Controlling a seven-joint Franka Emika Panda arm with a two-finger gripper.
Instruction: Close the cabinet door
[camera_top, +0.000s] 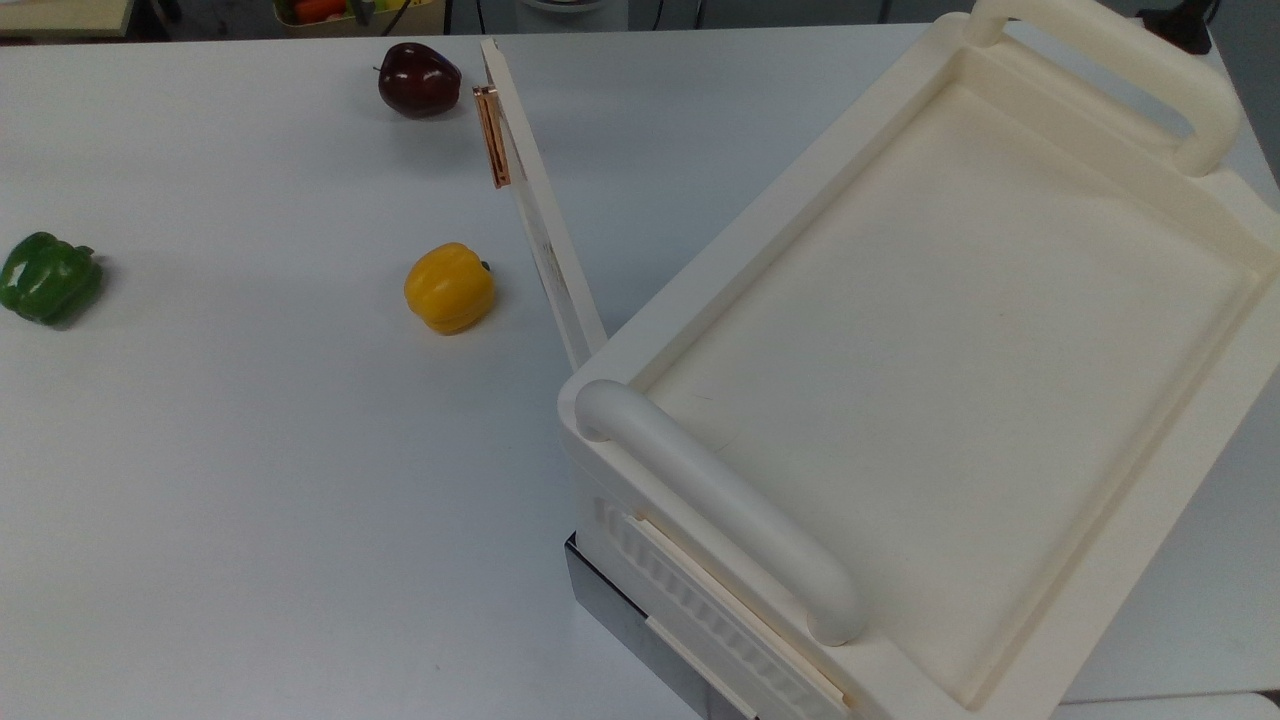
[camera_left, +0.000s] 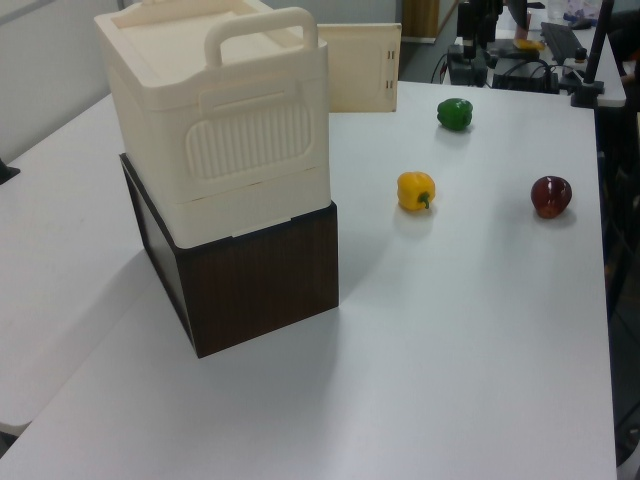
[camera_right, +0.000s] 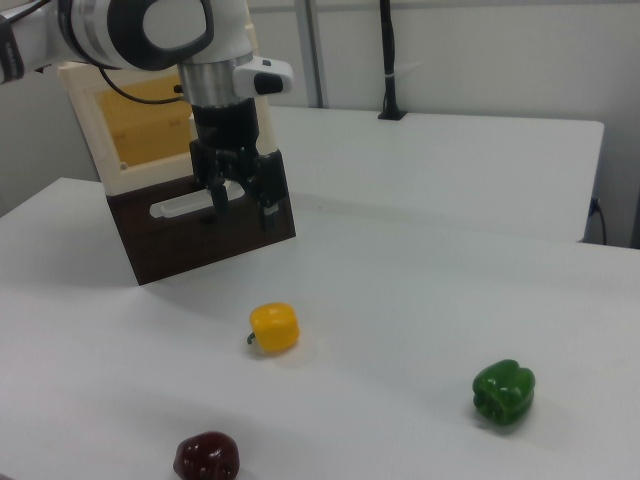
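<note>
Top view: cabinet door (camera_top: 540, 215) stands swung wide from the cabinet (camera_top: 940, 330), near the yellow pepper (camera_top: 450, 288); right view: gripper (camera_right: 242, 203) fingers open, empty. Risk: a glancing push slips off the thin panel.

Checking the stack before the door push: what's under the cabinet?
The cabinet sits on a dark wood-grain box, which rests on the white table. The cabinet's base covers the box's top, so their contact surface is hidden.

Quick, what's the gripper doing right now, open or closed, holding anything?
Gripper: open and empty, hanging in the air in front of the cabinet.
</note>
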